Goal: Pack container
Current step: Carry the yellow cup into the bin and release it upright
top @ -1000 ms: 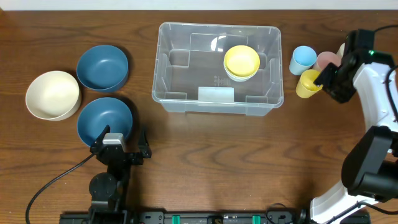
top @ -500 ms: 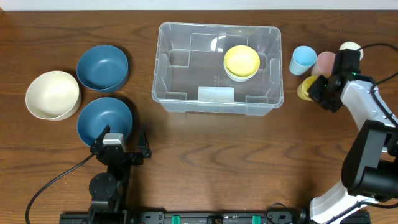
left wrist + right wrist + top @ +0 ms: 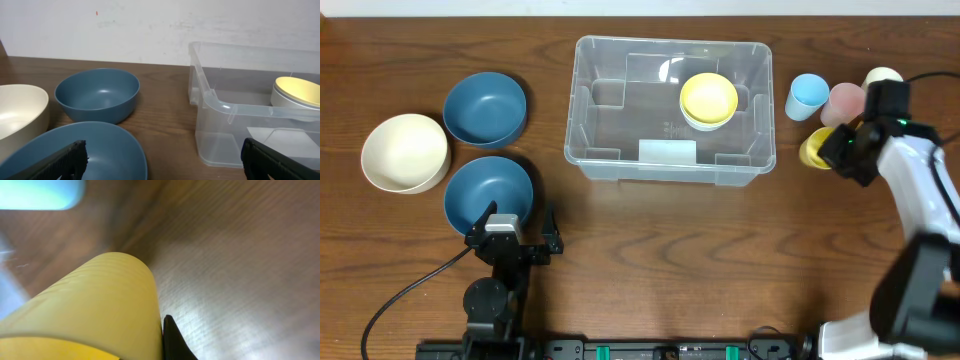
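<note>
Yellow cup (image 3: pixel 811 151) pickup by right gripper (image 3: pixel 826 150) | gripper closed (image 3: pixel 172 340), pinching cup's rim | left gripper (image 3: pixel 160 162) open, idle | next: lift cup over container (image 3: pixel 620 172) rim, release inside

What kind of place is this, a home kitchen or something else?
Probably a robotics lab bench, not a kitchen: a wooden table before a plain white wall, a left arm and right arm fixed at its near edge, and plastic bowls, cups and a clear container laid out.
</note>
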`<act>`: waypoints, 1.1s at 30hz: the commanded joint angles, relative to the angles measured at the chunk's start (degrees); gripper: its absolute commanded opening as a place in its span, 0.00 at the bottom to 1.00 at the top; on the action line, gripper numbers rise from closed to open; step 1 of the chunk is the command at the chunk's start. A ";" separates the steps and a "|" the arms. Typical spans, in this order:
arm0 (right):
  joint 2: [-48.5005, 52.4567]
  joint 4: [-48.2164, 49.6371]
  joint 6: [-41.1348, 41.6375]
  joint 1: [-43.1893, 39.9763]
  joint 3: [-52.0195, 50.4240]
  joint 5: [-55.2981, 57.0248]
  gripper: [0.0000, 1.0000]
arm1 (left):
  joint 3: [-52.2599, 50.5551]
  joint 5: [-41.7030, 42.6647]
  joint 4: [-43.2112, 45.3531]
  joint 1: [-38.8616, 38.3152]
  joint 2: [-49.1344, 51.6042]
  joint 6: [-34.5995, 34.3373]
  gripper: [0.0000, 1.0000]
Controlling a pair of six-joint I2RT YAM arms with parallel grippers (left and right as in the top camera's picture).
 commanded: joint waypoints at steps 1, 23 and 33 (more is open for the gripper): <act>-11.23 -2.27 -0.44 -0.20 5.03 -1.53 0.01 | -1.09 -0.50 -2.10 0.24 -0.33 -0.35 0.98; -13.53 -1.20 -3.32 24.61 16.02 -3.89 0.01 | -1.09 -0.52 -2.08 0.24 -0.33 -0.35 0.98; 2.29 -5.75 -6.32 28.02 19.85 -6.88 0.01 | -1.09 -0.52 -2.08 0.24 -0.33 -0.35 0.98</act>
